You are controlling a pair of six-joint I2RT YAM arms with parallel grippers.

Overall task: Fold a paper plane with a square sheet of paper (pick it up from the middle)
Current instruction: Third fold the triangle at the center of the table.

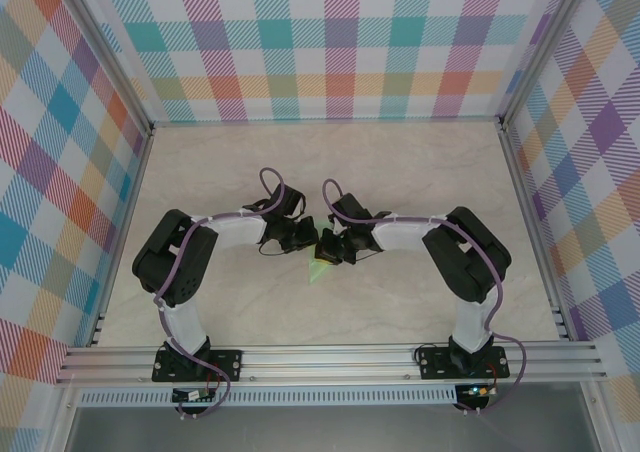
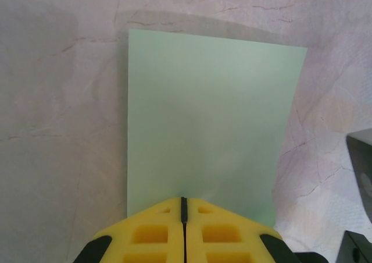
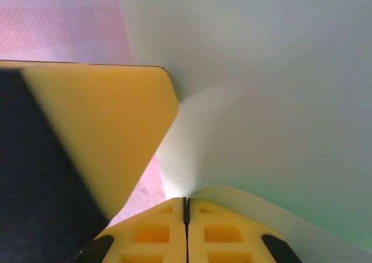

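The sheet (image 2: 209,123) is pale mint green and sits at the middle of the counter (image 2: 58,129), between the two arms where their pincers meet. In the left wrist view it spreads out flat and smooth away from the camera, with its far edge and both side edges straight, and a soft shadow lies on the counter just beyond the far edge. Whether it rests on the counter or hangs a little above it I cannot tell. The left pincer (image 2: 183,208) is pressed together on the sheet's near edge, its yellow fingers meeting with no gap but the paper. In the right wrist view the sheet (image 3: 279,88) curves up and over, bowed instead of flat, and the right pincer (image 3: 186,203) is likewise pressed together, pinching the paper where it bends. A broad yellow finger (image 3: 104,129) stands close at the left of that view, touching the sheet. From above, a small green piece of the sheet (image 1: 320,271) shows below the left pincer (image 1: 303,240) and the right pincer (image 1: 330,246), which nearly touch. Plaid walls (image 1: 340,42) close the pale marbled counter (image 1: 400,172) on three sides.
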